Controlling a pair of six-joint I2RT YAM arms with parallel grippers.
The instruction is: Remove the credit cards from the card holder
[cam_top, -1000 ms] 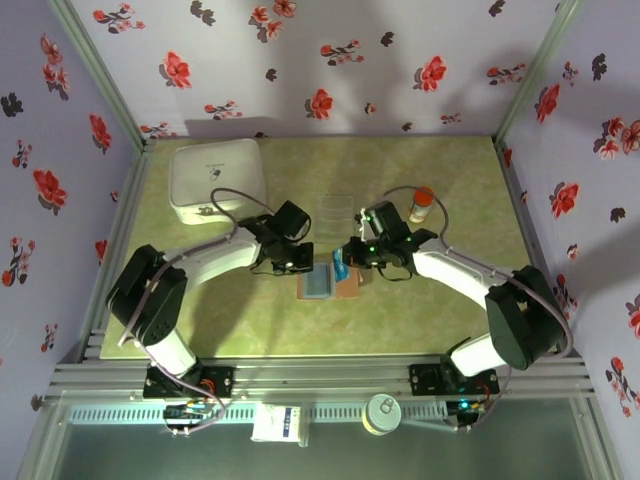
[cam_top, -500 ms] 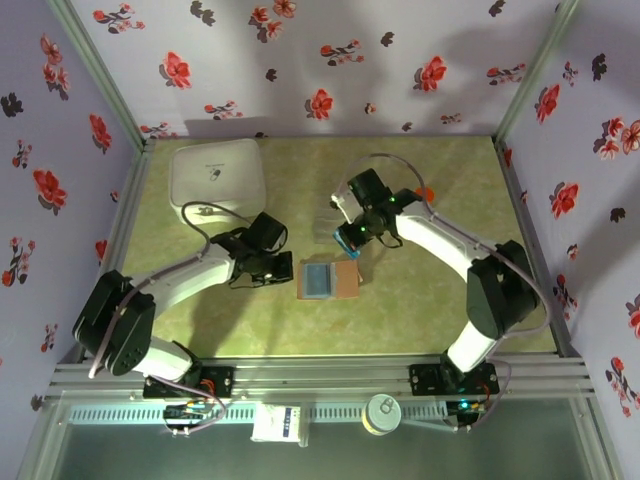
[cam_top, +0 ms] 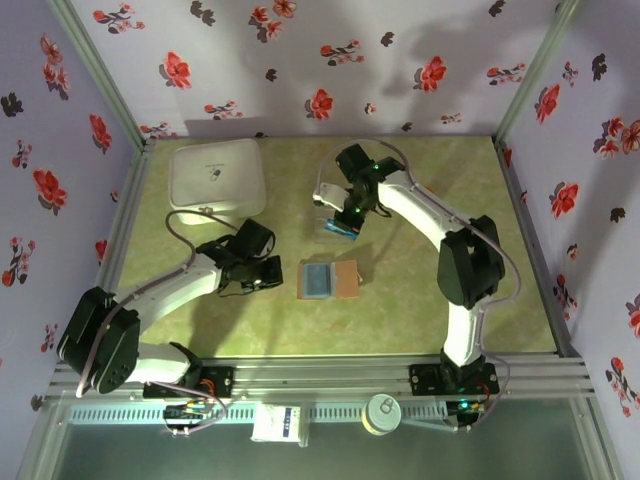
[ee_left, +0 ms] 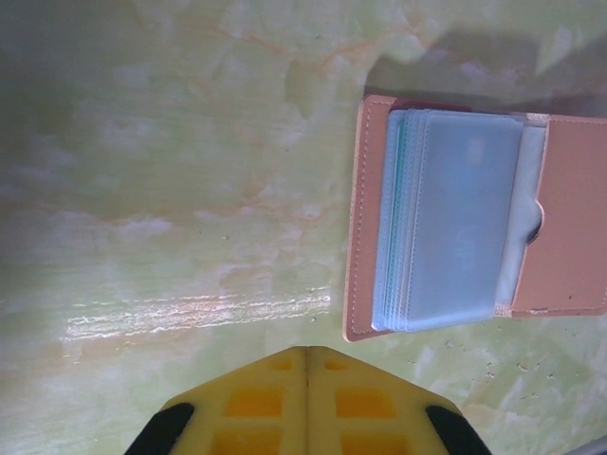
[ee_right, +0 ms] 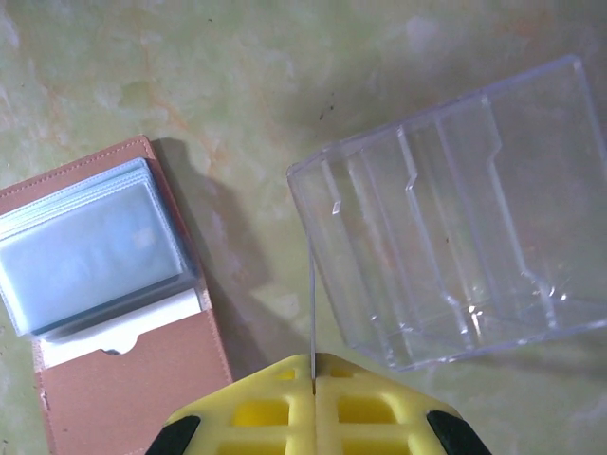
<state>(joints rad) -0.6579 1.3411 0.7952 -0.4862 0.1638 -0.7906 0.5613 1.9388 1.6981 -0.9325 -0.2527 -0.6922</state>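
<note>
Card holder [cam_top: 328, 279] central, divided box [ee_right: 455, 218] behind it, square box [cam_top: 218, 178] back-left

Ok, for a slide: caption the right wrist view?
Right gripper pinches a credit card edge-on between clear box and card holder.

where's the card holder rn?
Top view: the card holder lies open mid-table, just right of the left gripper, with the clear box farther back.

White arm links [cam_top: 172, 290], black joints [cam_top: 470, 268], grey cables [cam_top: 186, 215], yellow gripper fingers [ee_left: 254, 403] edged black.
</note>
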